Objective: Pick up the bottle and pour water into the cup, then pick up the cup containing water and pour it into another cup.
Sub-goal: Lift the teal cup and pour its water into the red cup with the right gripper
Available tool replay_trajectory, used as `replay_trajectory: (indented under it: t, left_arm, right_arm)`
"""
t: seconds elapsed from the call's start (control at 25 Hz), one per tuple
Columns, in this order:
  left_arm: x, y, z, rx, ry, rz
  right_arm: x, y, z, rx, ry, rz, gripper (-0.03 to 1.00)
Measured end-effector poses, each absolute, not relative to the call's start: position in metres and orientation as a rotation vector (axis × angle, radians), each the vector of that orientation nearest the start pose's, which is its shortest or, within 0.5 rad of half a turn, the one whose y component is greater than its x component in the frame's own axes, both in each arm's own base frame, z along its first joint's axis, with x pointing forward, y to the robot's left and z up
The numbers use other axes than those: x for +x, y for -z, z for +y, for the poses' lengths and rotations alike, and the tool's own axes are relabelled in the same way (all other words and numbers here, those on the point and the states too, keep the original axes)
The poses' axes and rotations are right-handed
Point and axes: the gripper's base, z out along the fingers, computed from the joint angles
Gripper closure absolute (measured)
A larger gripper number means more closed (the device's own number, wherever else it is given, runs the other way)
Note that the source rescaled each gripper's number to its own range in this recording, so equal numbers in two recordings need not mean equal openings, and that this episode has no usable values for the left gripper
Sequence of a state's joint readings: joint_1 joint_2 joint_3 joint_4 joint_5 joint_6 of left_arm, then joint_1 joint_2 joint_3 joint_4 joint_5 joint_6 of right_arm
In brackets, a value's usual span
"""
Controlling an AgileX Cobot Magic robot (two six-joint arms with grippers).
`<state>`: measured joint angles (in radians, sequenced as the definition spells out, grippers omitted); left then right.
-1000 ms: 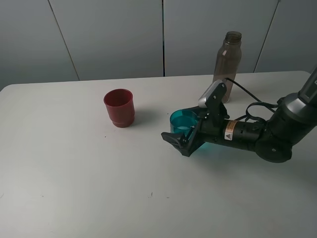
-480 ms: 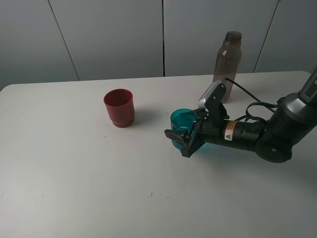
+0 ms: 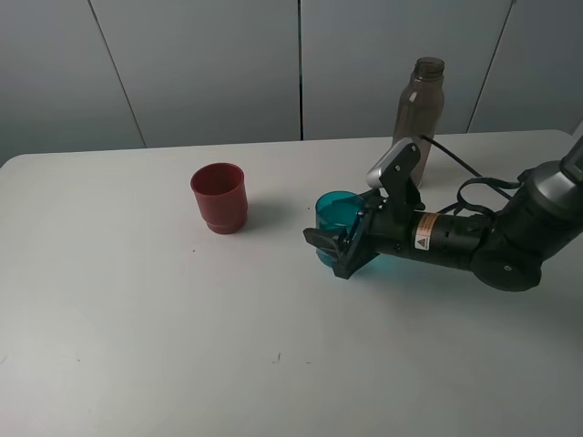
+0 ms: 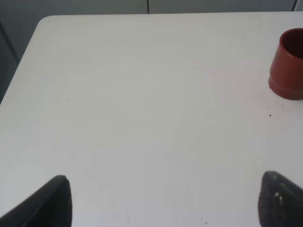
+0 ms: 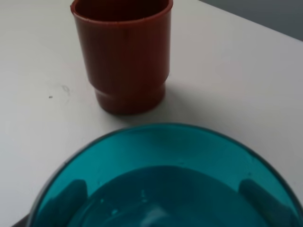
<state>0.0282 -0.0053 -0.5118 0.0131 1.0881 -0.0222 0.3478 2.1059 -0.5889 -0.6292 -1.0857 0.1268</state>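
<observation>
Teal cup [image 3: 337, 211] is pinched in your right end effector [image 3: 326, 253] at mid-desk [image 3: 137, 319], well apart from the red cup [image 3: 219, 198]. It seems to hold water, so a jerky lift or early tilt could spill it. Your left end effector [image 4: 168, 203] is spread.

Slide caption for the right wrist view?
Right claw shut on translucent teal plastic tumbler, opaque red stepped cup upright beyond.
</observation>
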Motion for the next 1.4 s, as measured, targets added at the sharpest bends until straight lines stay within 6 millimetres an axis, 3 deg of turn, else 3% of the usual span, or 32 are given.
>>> replay_trajectory:
  t: [0.32,0.88,1.4]
  left_arm:
    - [-0.008,-0.278,0.001,-0.053,-0.019,2.054]
    - [-0.008,-0.278,0.001,-0.053,-0.019,2.054]
    - [-0.008,-0.278,0.001,-0.053,-0.019,2.054]
  right_arm:
    - [0.282,-0.088,0.159,-0.863,-0.612,1.809,0.93]
    - [0.331,-0.120,0.204,-0.866,-0.582,1.818,0.93]
    - [0.365,-0.158,0.228,-0.843,-0.531,1.812,0.93]
